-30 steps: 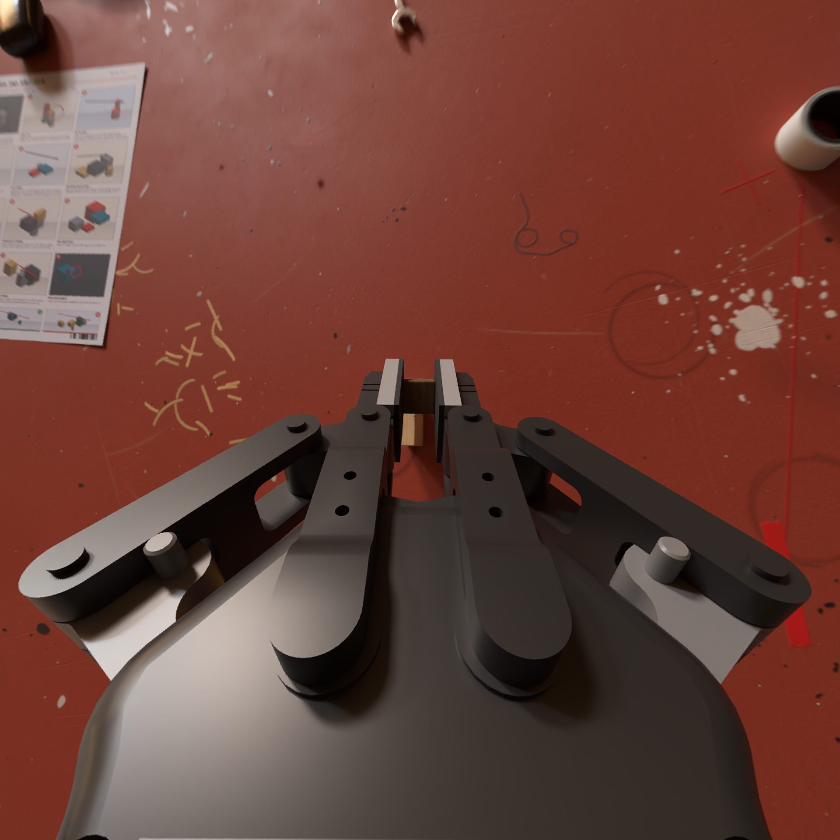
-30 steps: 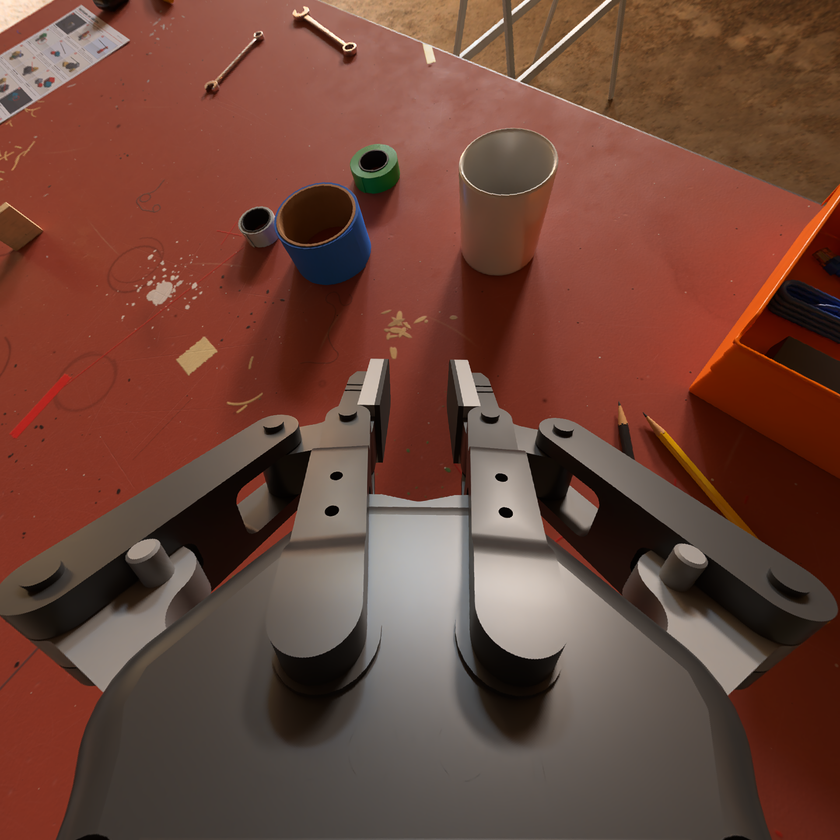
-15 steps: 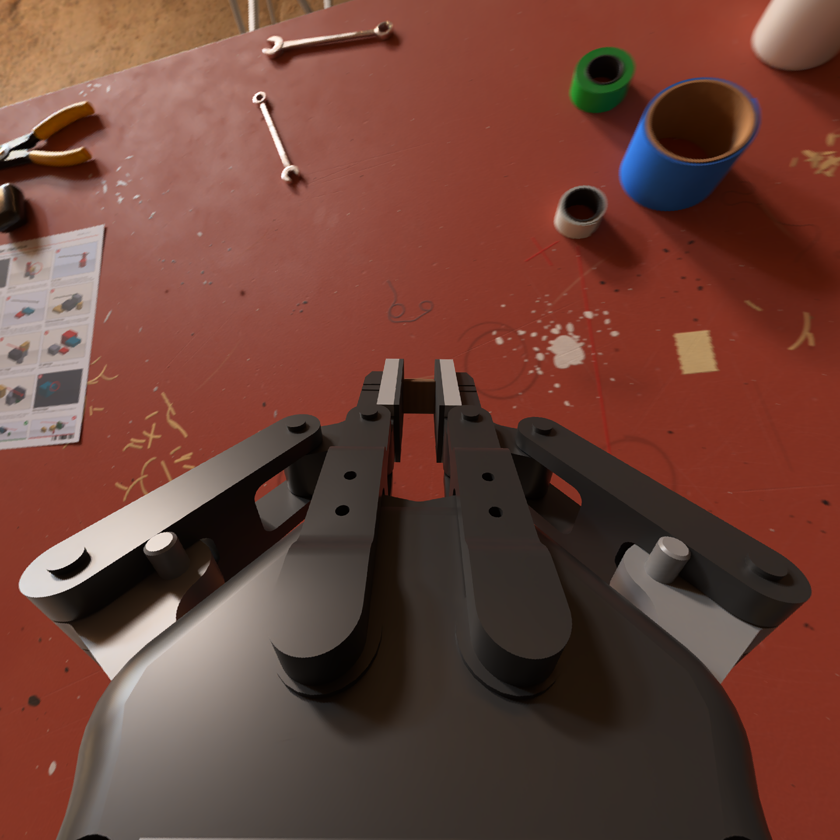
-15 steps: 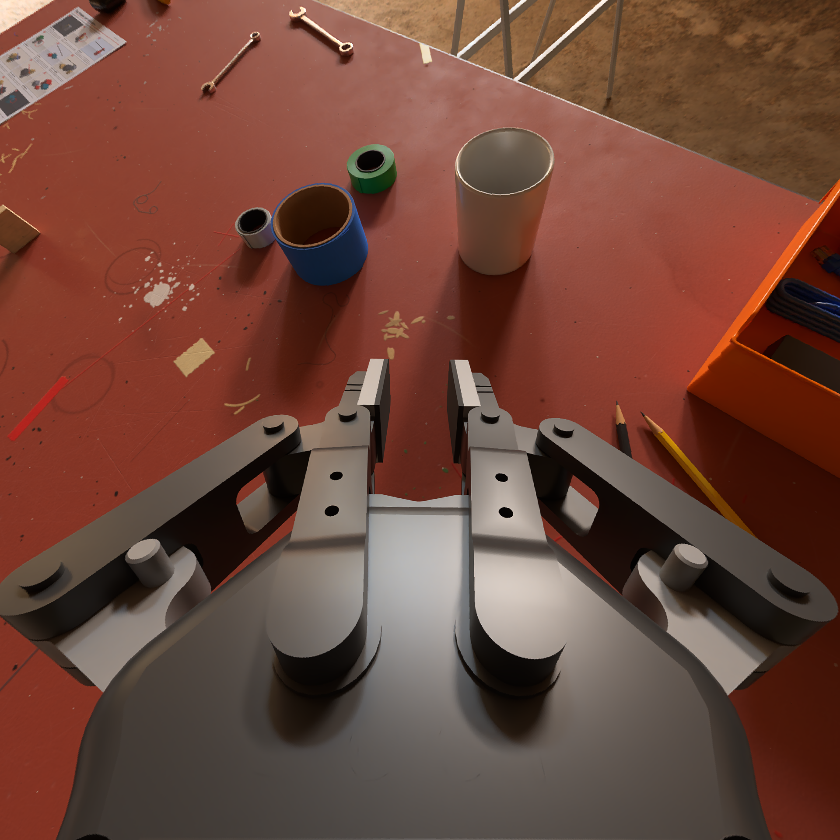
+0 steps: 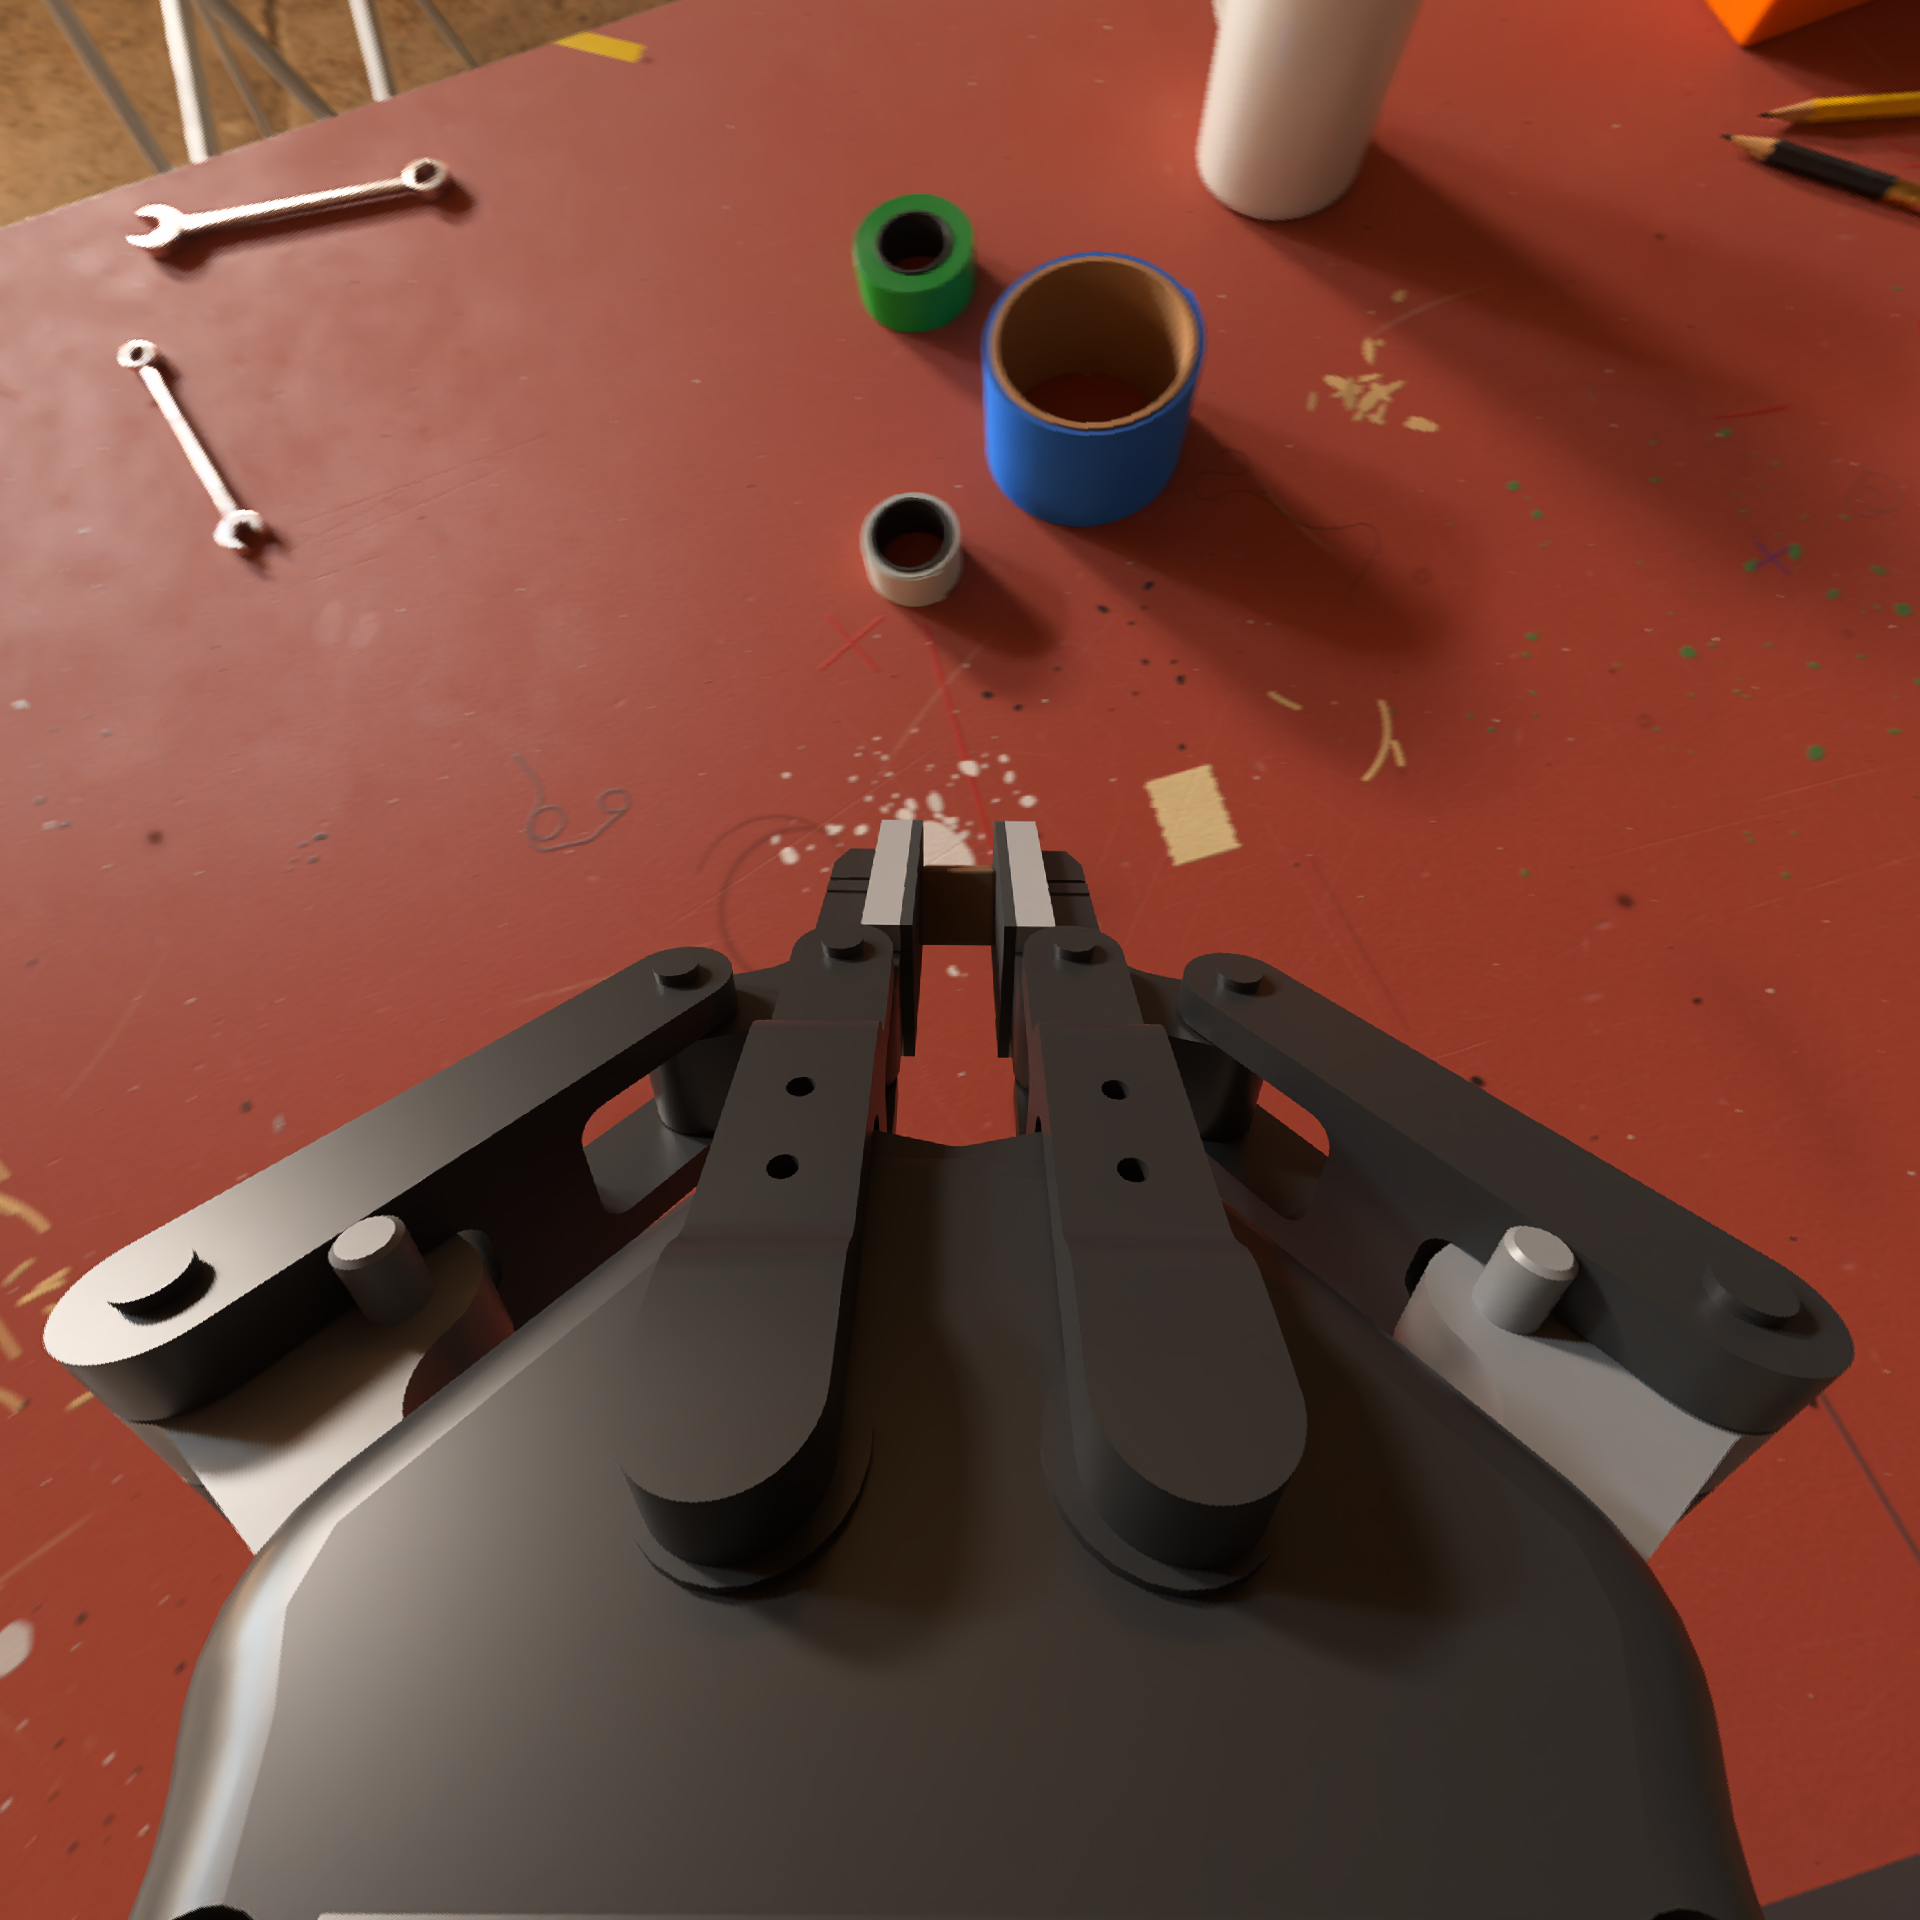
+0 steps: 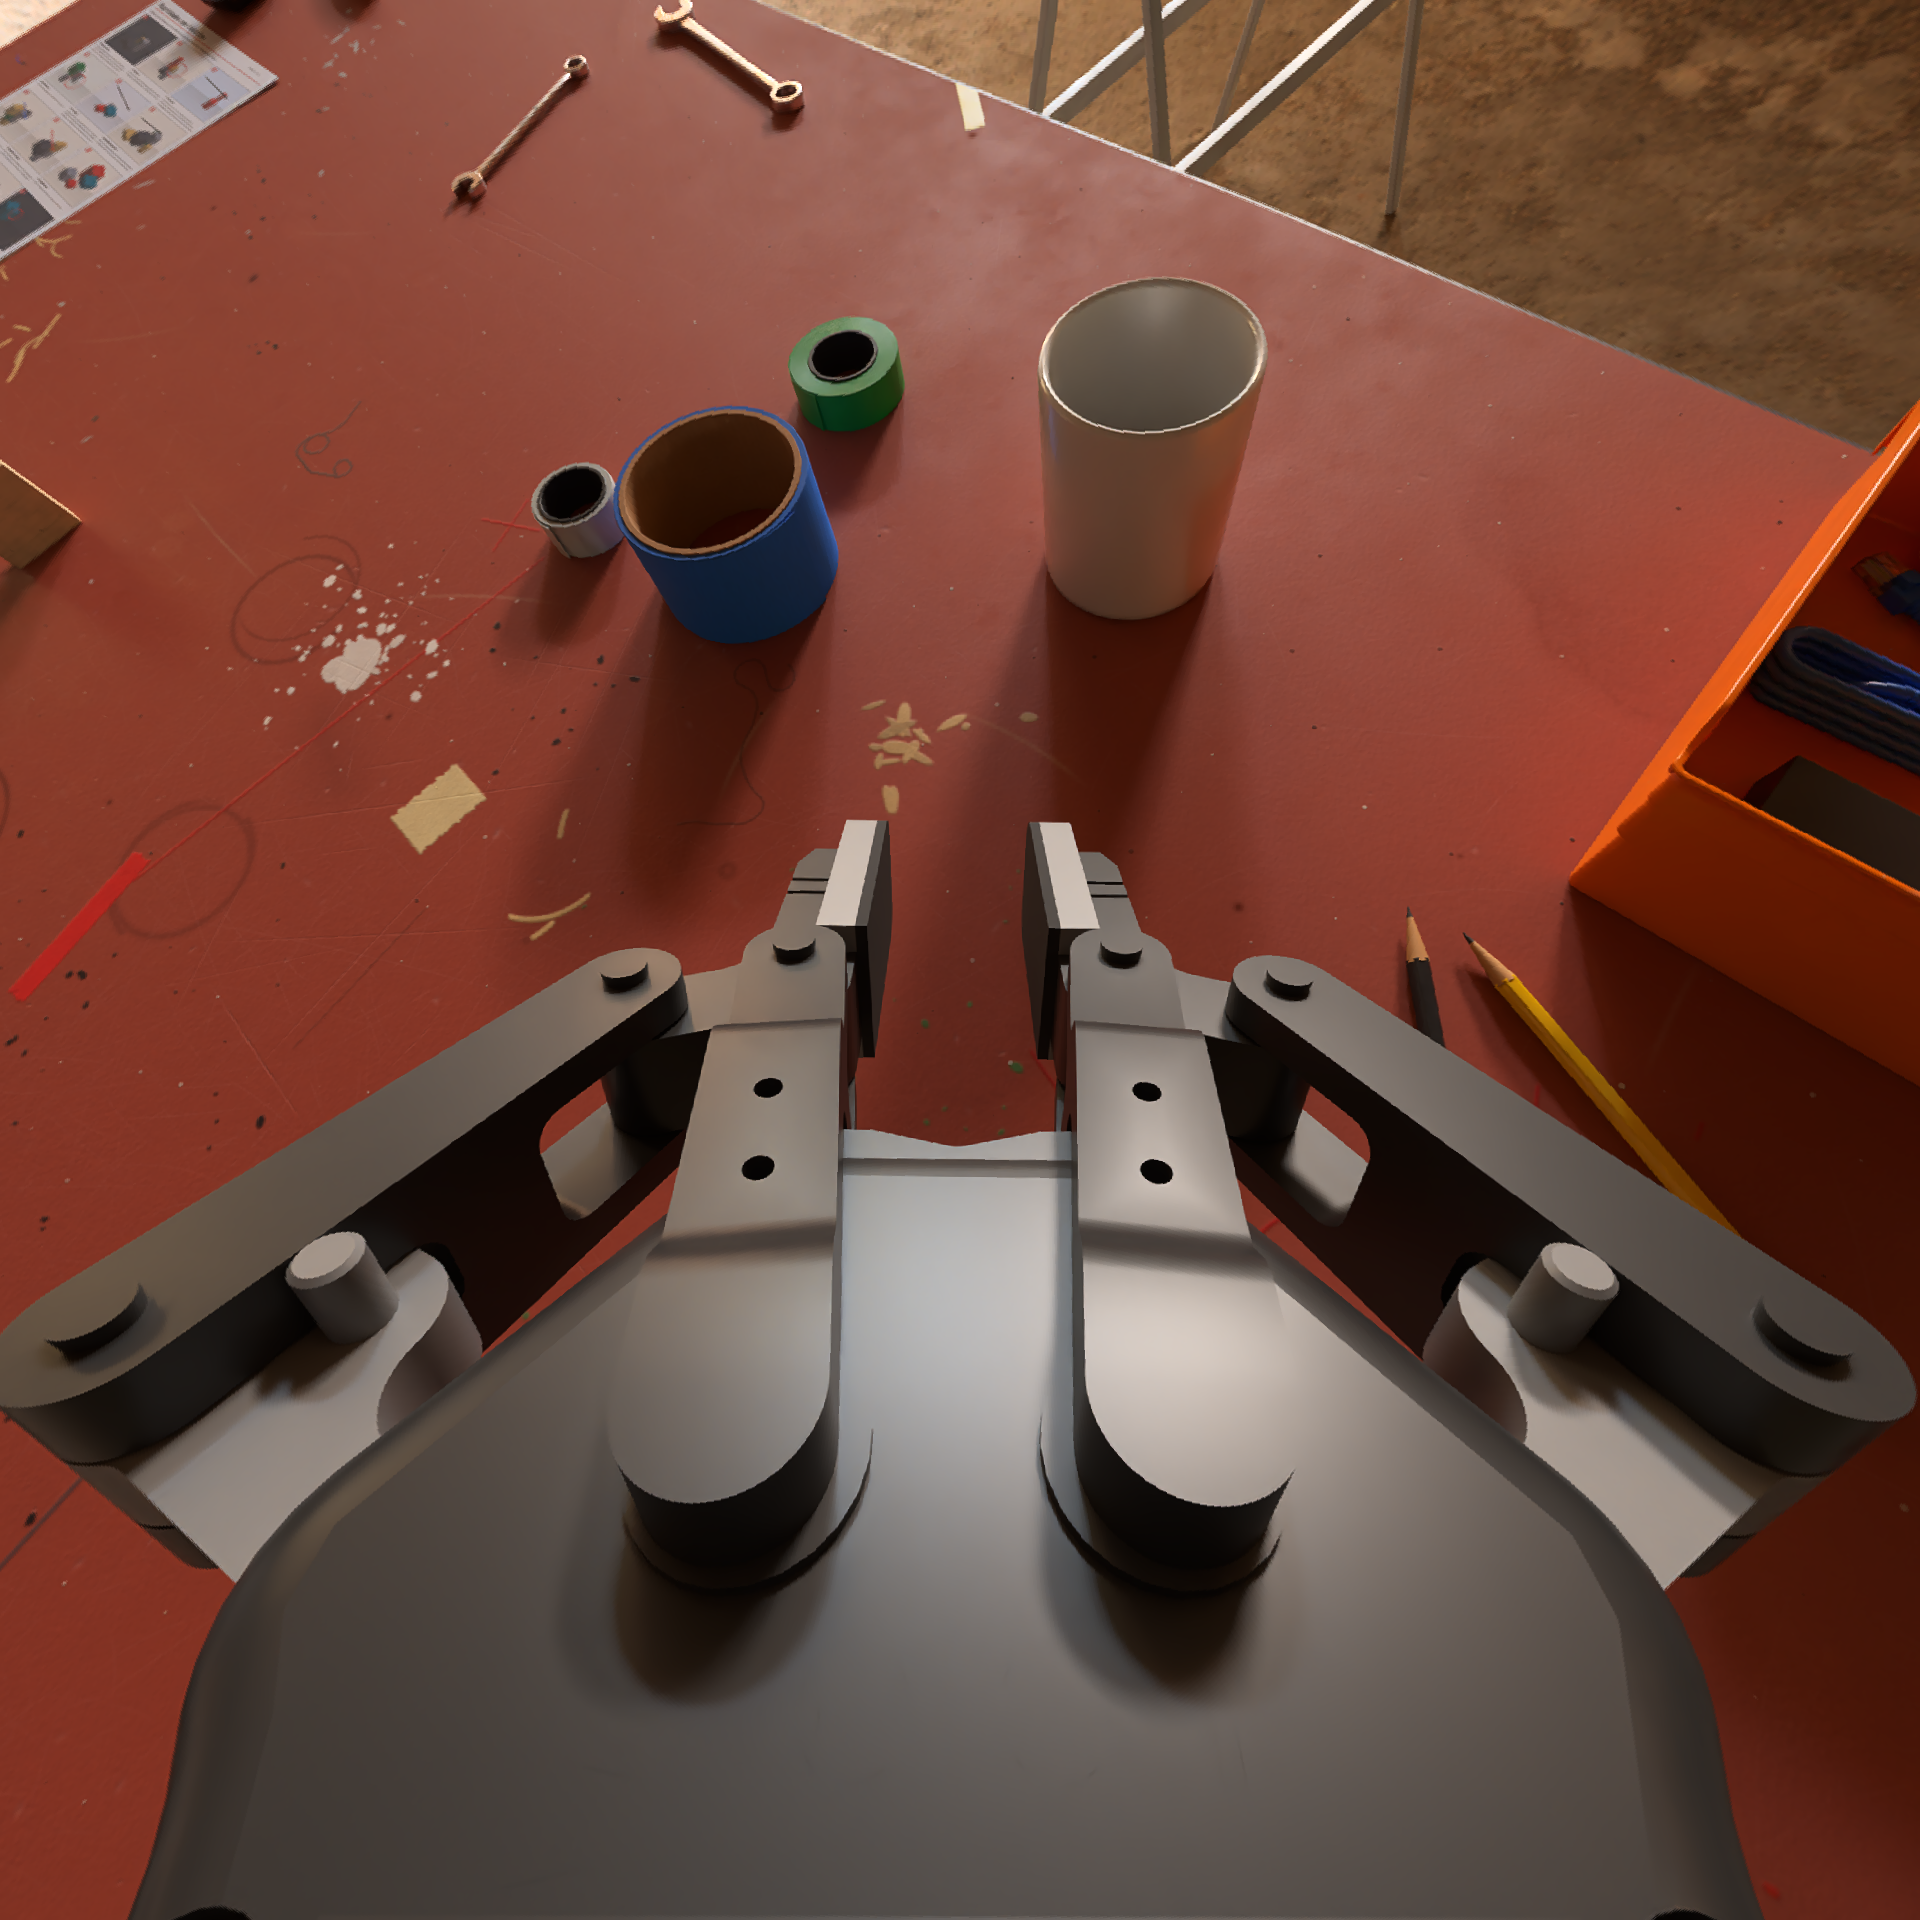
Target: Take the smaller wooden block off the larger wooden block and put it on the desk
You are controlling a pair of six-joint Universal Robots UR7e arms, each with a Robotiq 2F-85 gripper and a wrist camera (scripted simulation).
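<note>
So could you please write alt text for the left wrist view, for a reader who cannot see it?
The left pincer is shut on a small wooden block, held above a red desk. Beyond it stand a grey ring, a blue roll, a green roll and a white cup; two wrenches lie to the left.

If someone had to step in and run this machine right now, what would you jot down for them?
Left end effector: shut on the small block, held above the desk.
Right end effector: open, empty, above bare desk near the white cup.
Large block: probably the wooden piece at the left edge of the right wrist view; mostly cut off.
Done: small block is lifted clear of the large block.
Left: lower it onto a free patch, away from the tape rolls, then open and back off.
</note>
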